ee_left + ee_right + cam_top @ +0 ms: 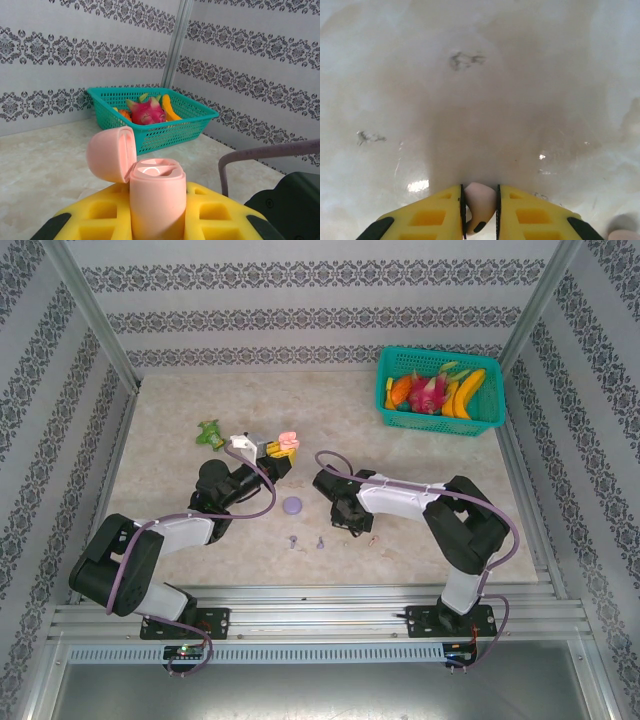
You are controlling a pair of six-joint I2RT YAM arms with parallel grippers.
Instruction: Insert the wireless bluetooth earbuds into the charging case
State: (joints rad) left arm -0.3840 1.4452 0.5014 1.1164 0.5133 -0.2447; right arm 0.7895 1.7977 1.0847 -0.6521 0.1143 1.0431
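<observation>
My left gripper (283, 447) is raised over the table's left middle, shut on a pale pink charging case (157, 195) that stands upright between the yellow fingers (220, 210). Its lid (111, 152) is flipped open to the left and both sockets look empty. My right gripper (480, 192) points down at the table, shut on a pale pink earbud (479, 207) pinched between its pads. In the top view the right gripper (352, 527) is low near the table's front middle. Two purple earbuds (292, 541) (321, 543) lie left of it. Another small pale earbud (372, 538) lies just to its right.
A round purple case (293, 505) lies shut on the table between the two arms. A teal basket (440, 426) of toy fruit stands at the back right and also shows in the left wrist view (165, 132). A green toy (209, 432) lies at the back left.
</observation>
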